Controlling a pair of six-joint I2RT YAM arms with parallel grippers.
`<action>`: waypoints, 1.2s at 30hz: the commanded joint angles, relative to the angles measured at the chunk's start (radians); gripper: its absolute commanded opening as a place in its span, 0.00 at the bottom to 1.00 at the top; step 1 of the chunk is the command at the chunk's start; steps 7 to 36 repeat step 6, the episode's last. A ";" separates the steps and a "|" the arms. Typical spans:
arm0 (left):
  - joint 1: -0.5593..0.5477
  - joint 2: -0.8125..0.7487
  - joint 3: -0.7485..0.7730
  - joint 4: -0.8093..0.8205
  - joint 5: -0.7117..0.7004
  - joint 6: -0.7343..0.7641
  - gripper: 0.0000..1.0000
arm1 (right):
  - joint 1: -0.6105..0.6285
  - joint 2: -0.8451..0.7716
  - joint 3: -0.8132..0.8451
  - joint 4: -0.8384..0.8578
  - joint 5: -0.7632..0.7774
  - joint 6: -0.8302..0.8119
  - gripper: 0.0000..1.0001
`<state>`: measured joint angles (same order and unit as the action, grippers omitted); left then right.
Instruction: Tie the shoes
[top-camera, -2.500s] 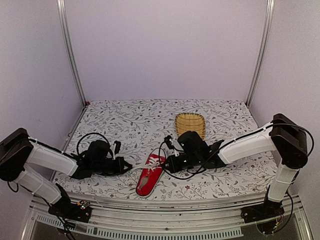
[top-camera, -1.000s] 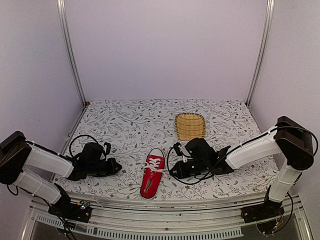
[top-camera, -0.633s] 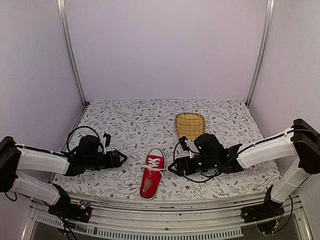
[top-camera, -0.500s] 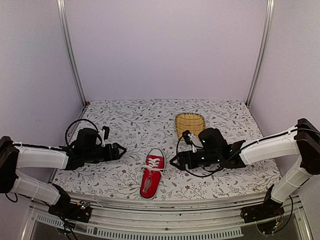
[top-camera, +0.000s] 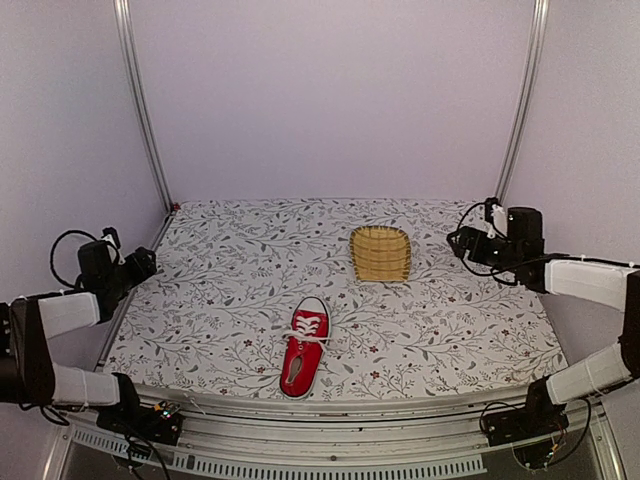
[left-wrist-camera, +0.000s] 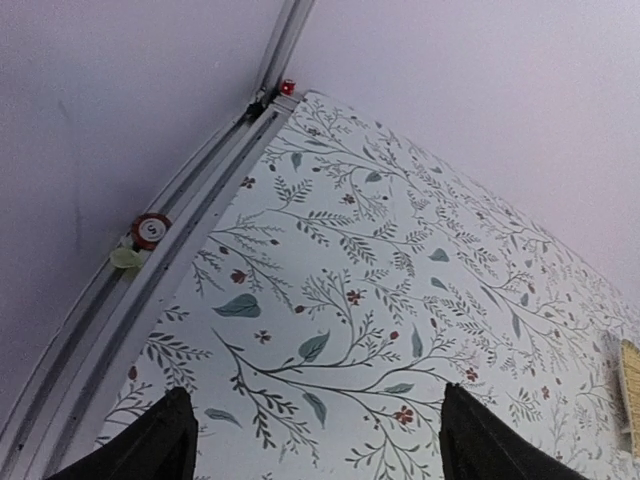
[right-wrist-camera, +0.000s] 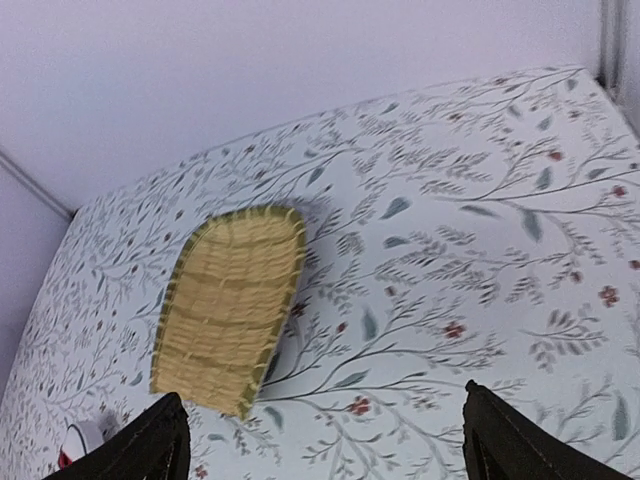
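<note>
The red sneaker lies alone near the front edge of the floral tabletop, roughly midway between the two arms with its toe toward the far wall, where either arm could reach it. Neither is at it. The left end effector hangs at the tabletop's left edge and the right end effector sits at the right side, beyond the yellow woven basket. Both are well apart from the shoe. Each wrist view shows its own dark fingers spread to opposite sides of the frame with nothing gripped between them, so both stand wide and empty. With the arms out to the sides and holding nothing, I judge that either the tying is finished or no lace is in hand at present.

From above, the white laces are too small to tell whether a bow or knot sits there; only a pale crossing over the tongue shows. The left wrist view misses the sneaker entirely and catches just a sliver of the basket at its right border. The right wrist view cuts off a scrap of red and white at its lower left corner, likely the sneaker's toe
</note>
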<state>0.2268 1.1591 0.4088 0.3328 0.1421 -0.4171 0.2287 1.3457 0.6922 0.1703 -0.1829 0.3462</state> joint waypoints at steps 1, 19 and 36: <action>0.029 0.027 -0.078 0.180 -0.073 0.134 0.84 | -0.203 -0.125 -0.126 0.091 -0.016 -0.083 0.95; 0.012 0.126 -0.076 0.274 -0.061 0.170 0.84 | -0.267 -0.131 -0.219 0.234 0.116 -0.114 0.97; 0.012 0.126 -0.076 0.274 -0.061 0.170 0.84 | -0.267 -0.131 -0.219 0.234 0.116 -0.114 0.97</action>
